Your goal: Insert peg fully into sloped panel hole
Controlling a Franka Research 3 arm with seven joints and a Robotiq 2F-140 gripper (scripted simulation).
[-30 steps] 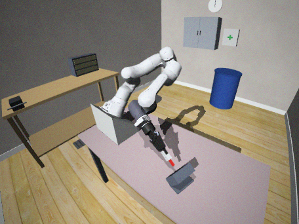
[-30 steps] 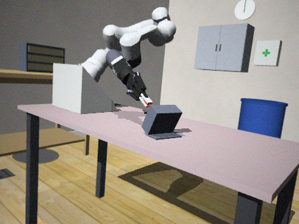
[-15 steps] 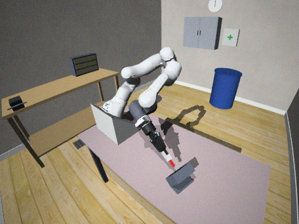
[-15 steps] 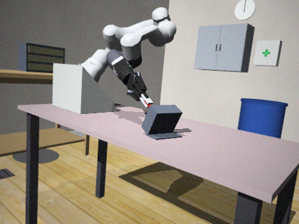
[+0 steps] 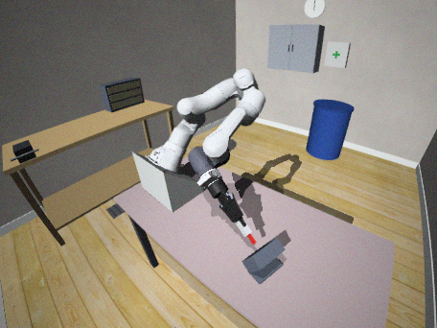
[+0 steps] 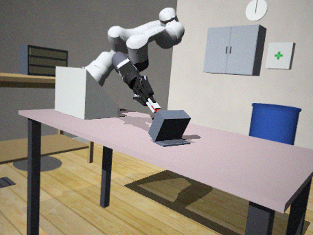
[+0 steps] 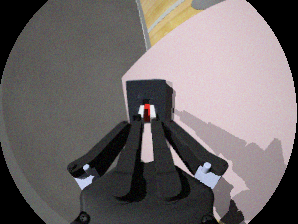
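Observation:
My gripper (image 5: 241, 223) (image 6: 149, 102) (image 7: 147, 111) is shut on a thin red peg. The peg slants down toward the dark grey sloped panel (image 5: 266, 253) (image 6: 170, 125) (image 7: 150, 95) that stands on the pink table (image 5: 331, 269) (image 6: 223, 151). The peg's tip sits right at the panel's sloped face. In the wrist view the tip lines up with the middle of the panel. I cannot tell how far the tip has entered the hole, which the peg hides.
A light grey wedge-shaped box (image 5: 163, 184) (image 6: 77, 93) stands on the table at the arm's base. A wooden side table (image 5: 81, 127) with a drawer unit (image 5: 123, 93) is at the left. A blue bin (image 5: 330, 128) (image 6: 274, 121) stands by the wall.

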